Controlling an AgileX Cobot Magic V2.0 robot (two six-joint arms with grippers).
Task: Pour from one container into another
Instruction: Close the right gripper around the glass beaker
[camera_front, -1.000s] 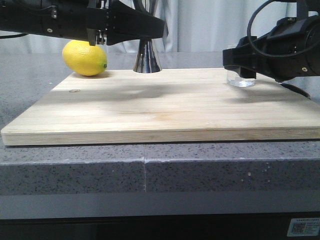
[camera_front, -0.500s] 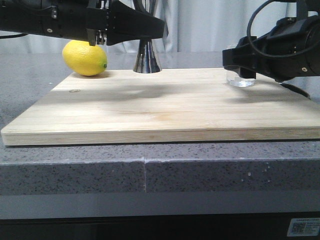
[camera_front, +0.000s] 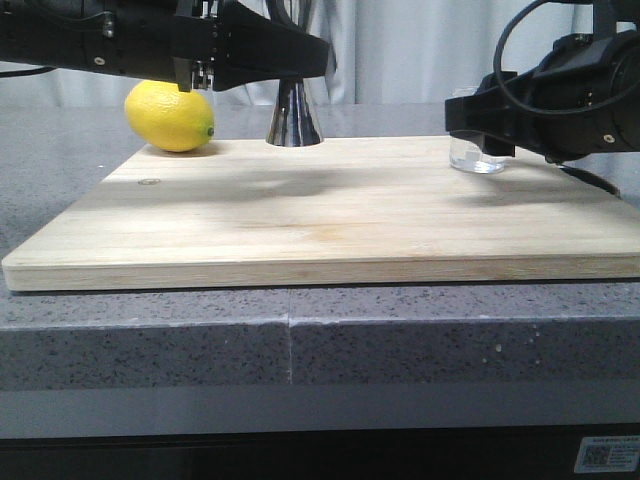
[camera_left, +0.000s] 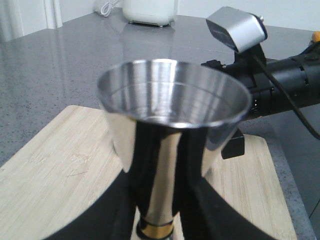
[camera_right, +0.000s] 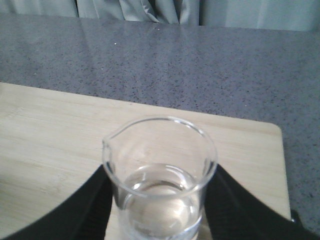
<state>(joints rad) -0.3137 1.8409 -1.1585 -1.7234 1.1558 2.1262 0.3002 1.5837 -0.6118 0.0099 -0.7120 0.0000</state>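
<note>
The steel jigger (camera_front: 293, 118) is held in the air above the wooden board (camera_front: 330, 225), its wide empty cup facing the left wrist camera (camera_left: 172, 125). My left gripper (camera_front: 292, 58) is shut on the jigger near its gold-banded waist, one black finger (camera_left: 125, 200) pressing each side. At the board's back right, the clear glass beaker (camera_front: 477, 156) holds some clear liquid. My right gripper (camera_front: 480, 122) is shut on the beaker (camera_right: 160, 165), its fingers (camera_right: 95, 205) against both walls and the pouring lip pointing to the left. The beaker's base sits at or barely above the board.
A yellow lemon (camera_front: 170, 116) lies at the board's back left corner, next to the jigger. The board rests on a grey speckled counter (camera_front: 300, 340). A white appliance (camera_left: 150, 10) stands far back on the counter. The right arm (camera_left: 280, 90) shows behind the jigger.
The beaker has shifted slightly left as the right gripper closed on it. The left arm and jigger have not moved.
</note>
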